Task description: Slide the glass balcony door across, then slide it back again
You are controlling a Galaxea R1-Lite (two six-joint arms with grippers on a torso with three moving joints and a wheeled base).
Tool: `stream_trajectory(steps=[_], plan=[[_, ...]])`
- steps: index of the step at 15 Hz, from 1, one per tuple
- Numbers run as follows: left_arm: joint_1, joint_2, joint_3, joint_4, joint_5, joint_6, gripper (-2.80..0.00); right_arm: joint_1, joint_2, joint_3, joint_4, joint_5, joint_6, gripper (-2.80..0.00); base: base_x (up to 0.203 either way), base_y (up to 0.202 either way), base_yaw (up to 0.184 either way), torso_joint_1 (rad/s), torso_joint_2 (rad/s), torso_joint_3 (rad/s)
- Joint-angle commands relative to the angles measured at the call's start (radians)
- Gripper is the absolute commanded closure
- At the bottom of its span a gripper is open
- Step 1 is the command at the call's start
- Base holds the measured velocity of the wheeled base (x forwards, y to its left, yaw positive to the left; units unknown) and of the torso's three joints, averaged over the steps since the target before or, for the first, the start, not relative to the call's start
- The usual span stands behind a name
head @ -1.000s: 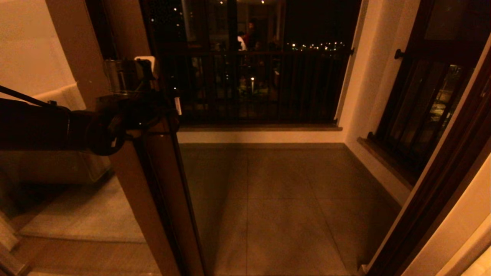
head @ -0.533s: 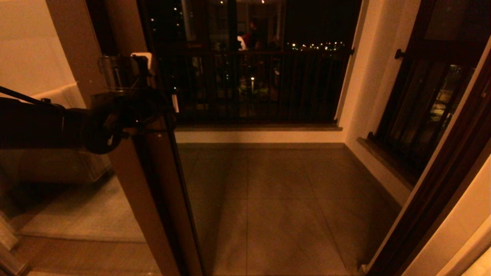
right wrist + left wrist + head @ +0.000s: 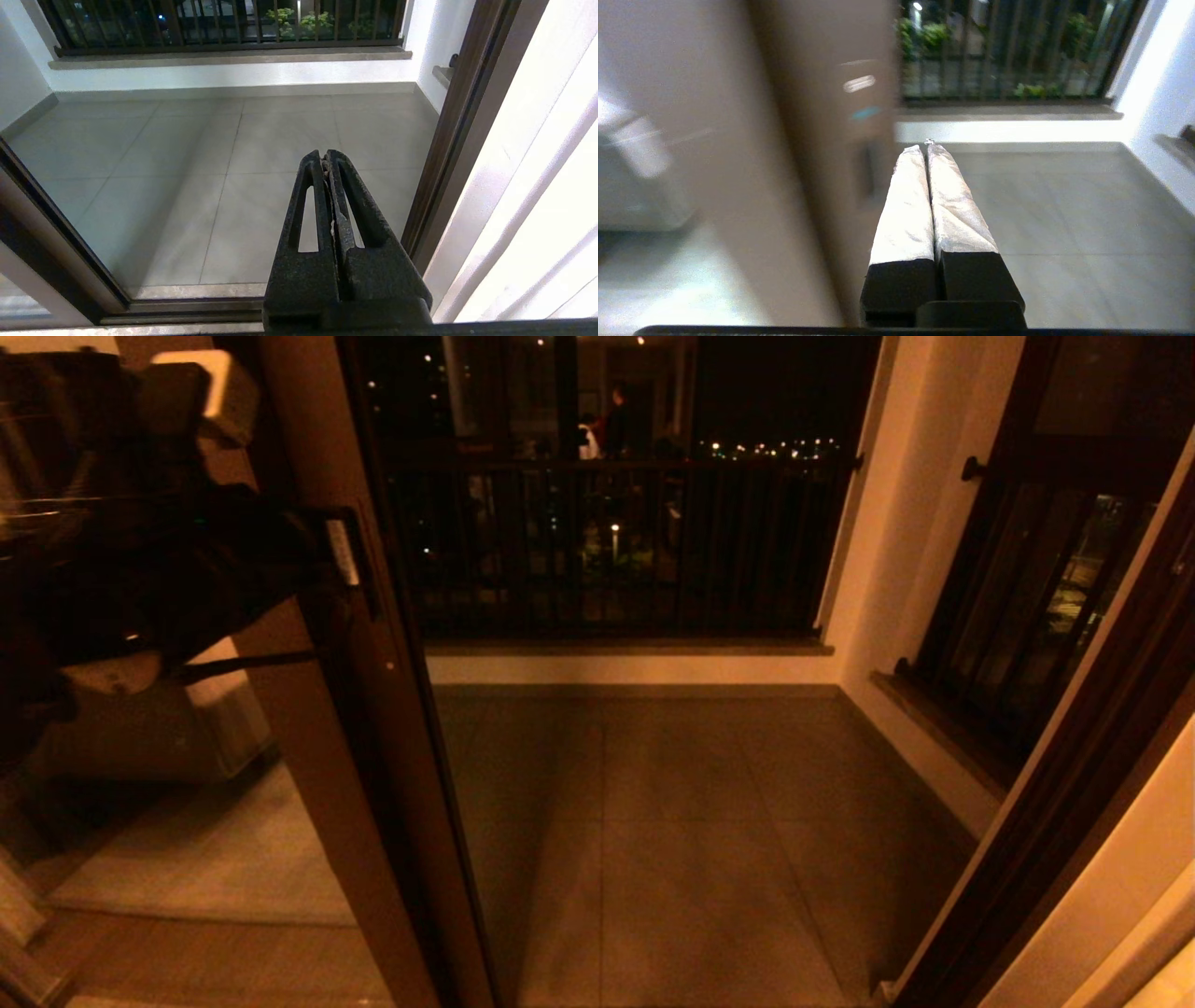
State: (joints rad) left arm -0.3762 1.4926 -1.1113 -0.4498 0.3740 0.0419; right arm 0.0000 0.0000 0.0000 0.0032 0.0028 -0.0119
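The glass balcony door (image 3: 369, 728) stands at the left with its brown upright next to the open doorway. A dark recessed handle (image 3: 870, 168) shows on that upright (image 3: 817, 140). My left gripper (image 3: 342, 553) is raised high at the left, in front of the upright. Its taped fingers are shut on nothing (image 3: 924, 148), and their tips are close beside the handle; I cannot tell whether they touch it. My right gripper (image 3: 325, 156) is out of the head view. It hangs low over the door track, shut and empty.
The tiled balcony floor (image 3: 672, 821) lies beyond the doorway, ending at a low wall with a dark railing (image 3: 616, 551). A barred window (image 3: 1027, 607) is on the right wall. The dark door jamb (image 3: 448, 154) rises at the right, the floor track (image 3: 187, 310) below.
My left arm has swung up and to the left, closer to the head camera, and its gripper tips moved left along the upright. The door edge shifted slightly left early on.
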Motion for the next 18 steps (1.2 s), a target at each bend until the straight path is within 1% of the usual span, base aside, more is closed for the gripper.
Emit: stream_trajectory(steps=[1,2,3,6,7,8,9,11,12,13,14,15,16,18], plan=[[0.000,-0.272,0.147,0.000,0.020,0.013,0.00,0.000,0.002,0.000,0.000,0.000,0.000,0.00,0.000,0.000,0.000,0.000,0.00,0.000],[0.030,-0.384,0.225,0.001,0.033,0.026,0.00,0.000,0.002,0.002,0.000,0.000,0.000,0.00,0.000,0.000,0.000,0.000,0.00,0.000],[0.077,-0.493,0.296,0.003,0.042,0.039,0.00,0.000,0.002,0.000,0.000,0.000,0.000,0.00,0.000,0.000,0.000,0.000,0.00,0.000],[0.246,-0.819,0.499,0.048,0.054,0.070,0.00,0.000,0.002,0.000,0.000,0.000,0.000,0.00,0.000,0.000,0.000,0.000,0.00,0.000],[0.297,-0.924,0.570,0.066,0.041,0.090,0.00,0.000,0.002,0.000,0.000,0.000,0.000,0.00,0.000,0.000,0.000,0.000,0.00,0.000],[0.334,-1.026,0.649,0.079,0.005,0.111,0.00,0.000,0.002,0.000,0.000,0.000,0.000,0.00,0.000,0.000,0.000,0.000,0.00,0.000],[0.359,-1.125,0.763,0.090,-0.060,0.135,0.00,0.000,0.002,0.000,0.000,0.000,0.001,0.00,0.000,0.000,0.000,0.000,0.00,0.000],[0.375,-1.254,1.017,0.101,-0.192,0.195,0.00,0.000,0.002,0.000,0.000,0.000,0.000,0.00,0.000,0.000,0.000,0.000,0.00,0.000],[0.376,-1.348,1.101,0.149,-0.244,0.211,0.00,0.000,0.002,0.000,0.000,0.000,0.001,0.00,0.000,0.000,0.000,0.000,0.00,0.000],[0.376,-1.433,1.145,0.218,-0.296,0.207,0.00,0.000,0.002,0.000,0.000,0.000,0.000,0.00,0.000,0.000,0.000,0.000,0.00,0.000],[0.376,-1.481,1.151,0.272,-0.348,0.170,0.00,0.000,0.002,0.000,0.000,0.000,0.000,0.00,0.000,0.000,0.000,0.000,0.00,0.000],[0.376,-1.499,1.151,0.309,-0.399,0.085,0.00,0.000,0.002,0.000,0.000,0.000,0.001,0.00,0.000,0.000,0.000,0.000,0.00,0.000],[0.376,-1.493,1.151,0.333,-0.429,0.047,0.00,0.000,0.002,0.000,0.000,0.000,0.000,0.00,0.000,0.000,0.000,0.000,0.00,0.000],[0.378,-1.493,1.151,0.335,-0.416,0.050,0.00,0.000,0.002,0.000,0.000,0.000,0.000,0.00,0.000,0.000,0.000,0.000,0.00,0.000]])
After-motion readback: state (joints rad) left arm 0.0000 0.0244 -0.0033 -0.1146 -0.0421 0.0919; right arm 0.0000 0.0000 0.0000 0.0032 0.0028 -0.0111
